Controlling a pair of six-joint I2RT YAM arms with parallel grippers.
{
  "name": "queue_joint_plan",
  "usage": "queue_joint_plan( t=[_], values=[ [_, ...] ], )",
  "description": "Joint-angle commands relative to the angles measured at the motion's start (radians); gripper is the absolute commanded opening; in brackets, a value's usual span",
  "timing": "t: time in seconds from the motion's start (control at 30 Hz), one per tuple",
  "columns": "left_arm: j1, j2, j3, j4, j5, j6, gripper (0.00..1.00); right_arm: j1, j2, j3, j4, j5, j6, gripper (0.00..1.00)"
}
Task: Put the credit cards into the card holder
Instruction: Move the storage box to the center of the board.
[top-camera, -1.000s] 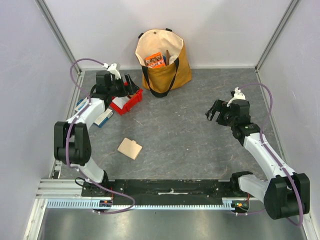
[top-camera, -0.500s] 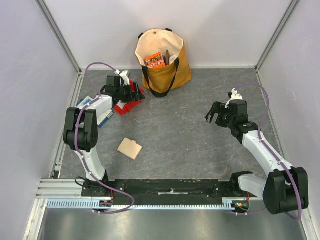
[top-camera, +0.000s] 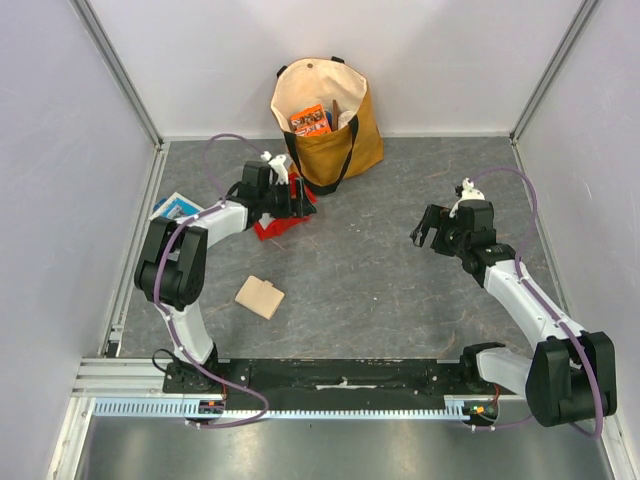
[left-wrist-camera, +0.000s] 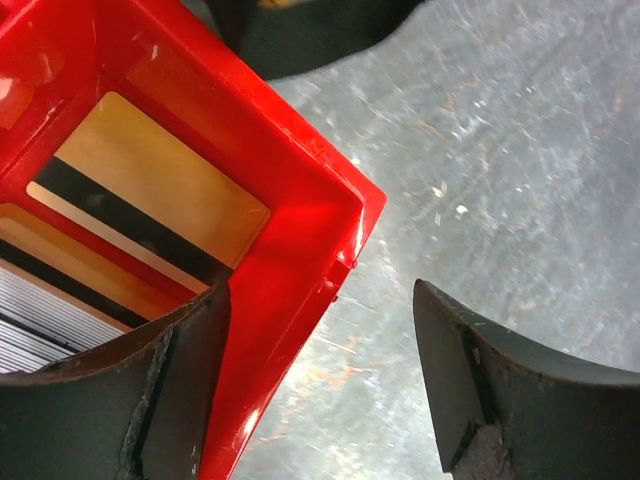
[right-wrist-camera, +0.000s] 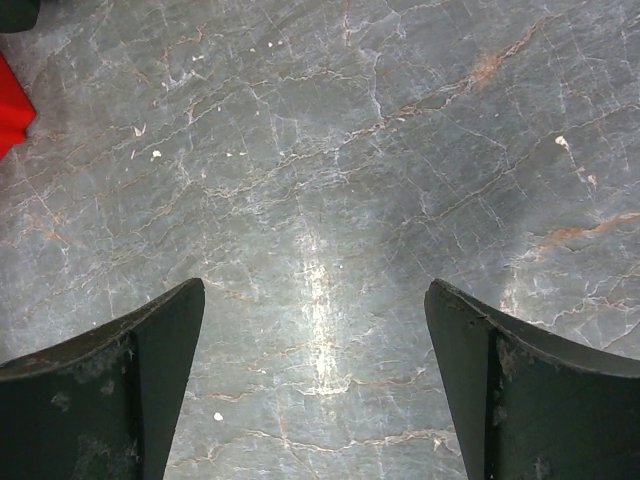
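Left wrist view shows the credit cards (left-wrist-camera: 150, 190) lying stacked inside the red tray (left-wrist-camera: 300, 200). The top card is a glossy orange-gold rectangle crossed by a black stripe. Another like it peeks out beneath, and pale grey, finely lined edges show at the lower left. The tray is shiny moulded plastic with a thick wall and a square corner. The left gripper (left-wrist-camera: 318, 295) is spread wide, its dark, scuffed fingers (left-wrist-camera: 150, 400) straddling that corner, one over the tray's inside and one over the table (left-wrist-camera: 500, 150). The table is grey, veined like stone and faintly glossy. In the top view the card holder (top-camera: 260, 297), a flat tan square, lies well apart from the tray, nearer the arm bases. The right gripper (right-wrist-camera: 312, 290) is spread too, above the table.
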Motion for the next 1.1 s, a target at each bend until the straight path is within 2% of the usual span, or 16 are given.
queue_joint_plan(
  t=[0.0, 0.17, 0.4, 0.6, 0.83, 1.07],
  values=[
    [-0.063, -0.051, -0.108, 0.025, -0.009, -0.156, 0.79, 0.001, -0.001, 0.005, -0.015, 0.012, -0.001, 0.98],
    [-0.135, -0.101, -0.198, 0.081, -0.064, -0.269, 0.79, 0.001, -0.009, -0.008, -0.022, 0.016, 0.005, 0.98],
    [-0.26, -0.099, -0.196, 0.113, -0.128, -0.393, 0.79, 0.001, -0.023, -0.041, -0.024, -0.019, 0.054, 0.98],
    [-0.365, -0.054, -0.115, 0.108, -0.168, -0.453, 0.79, 0.001, -0.029, -0.107, 0.005, -0.093, 0.1, 0.98],
    [-0.48, 0.021, -0.028, 0.116, -0.231, -0.524, 0.79, 0.001, -0.066, -0.158, -0.002, -0.094, 0.119, 0.98],
    [-0.547, 0.076, 0.074, 0.11, -0.25, -0.562, 0.79, 0.001, -0.104, -0.187, -0.013, -0.134, 0.15, 0.98]
  ],
)
